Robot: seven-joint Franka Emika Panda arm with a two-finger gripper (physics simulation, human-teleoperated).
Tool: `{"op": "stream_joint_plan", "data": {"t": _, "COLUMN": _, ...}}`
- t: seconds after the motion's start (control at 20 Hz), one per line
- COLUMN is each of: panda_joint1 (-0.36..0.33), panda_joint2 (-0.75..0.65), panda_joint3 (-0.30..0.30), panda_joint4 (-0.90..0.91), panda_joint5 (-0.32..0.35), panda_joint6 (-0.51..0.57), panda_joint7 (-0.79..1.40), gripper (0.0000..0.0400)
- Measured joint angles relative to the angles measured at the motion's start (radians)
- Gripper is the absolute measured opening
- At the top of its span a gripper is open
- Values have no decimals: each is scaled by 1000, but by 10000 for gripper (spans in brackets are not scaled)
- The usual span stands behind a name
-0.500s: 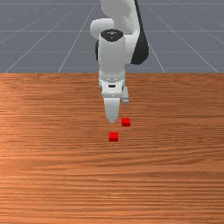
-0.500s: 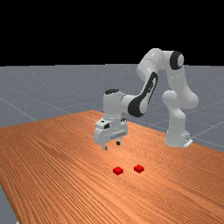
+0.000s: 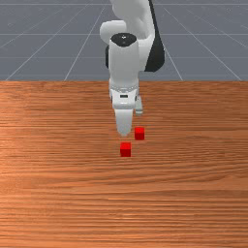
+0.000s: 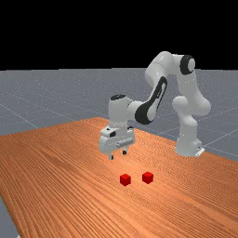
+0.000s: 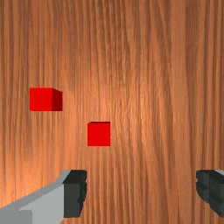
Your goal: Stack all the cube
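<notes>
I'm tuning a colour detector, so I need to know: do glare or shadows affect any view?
Far view: soft sheen on the table below the gripper. Wrist view: pale sheen on the wood near the red cubes, darker shading on their side faces, no cast shadows I can make out. Front view: fairly even light, no strong glare.

The front view's top edge is cutting off the arm [image 3: 131, 14], the base hidden behind the wrist and gripper. In the far view the fingers [image 4: 111, 157] are appearing too small for detail; the wrist view is cropping both. One red cube [image 5: 99, 134] and the other red cube [image 5: 41, 99] are hiding their undersides.
</notes>
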Motion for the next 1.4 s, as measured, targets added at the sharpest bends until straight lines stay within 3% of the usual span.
{"op": "stream_joint_plan", "data": {"t": 0.15, "panda_joint1": -1, "panda_joint2": -1, "panda_joint3": 0, "panda_joint4": -2, "panda_joint5": 0, "panda_joint6": 3, "panda_joint7": -2, "gripper": 393}}
{"op": "stream_joint_plan", "data": {"t": 0.4, "panda_joint1": -1, "panda_joint2": 67, "panda_joint3": 0, "panda_joint4": 70, "panda_joint5": 0, "panda_joint6": -73, "panda_joint7": -2, "gripper": 400}}
{"op": "stream_joint_plan", "data": {"t": 0.75, "panda_joint1": 1, "panda_joint2": 123, "panda_joint3": -3, "panda_joint4": 22, "panda_joint5": 2, "panda_joint6": 69, "panda_joint7": 13, "gripper": 400}}
{"op": "stream_joint_plan", "data": {"t": 1.0, "panda_joint1": 15, "panda_joint2": 124, "panda_joint3": -1, "panda_joint4": 22, "panda_joint5": 2, "panda_joint6": 69, "panda_joint7": 34, "gripper": 400}}
{"op": "stream_joint_plan", "data": {"t": 1.1, "panda_joint1": 15, "panda_joint2": 152, "panda_joint3": 2, "panda_joint4": 63, "panda_joint5": 0, "panda_joint6": 18, "panda_joint7": 23, "gripper": 400}}
{"op": "stream_joint_plan", "data": {"t": 1.4, "panda_joint1": 15, "panda_joint2": 174, "panda_joint3": 1, "panda_joint4": 26, "panda_joint5": 1, "panda_joint6": 100, "panda_joint7": 28, "gripper": 400}}
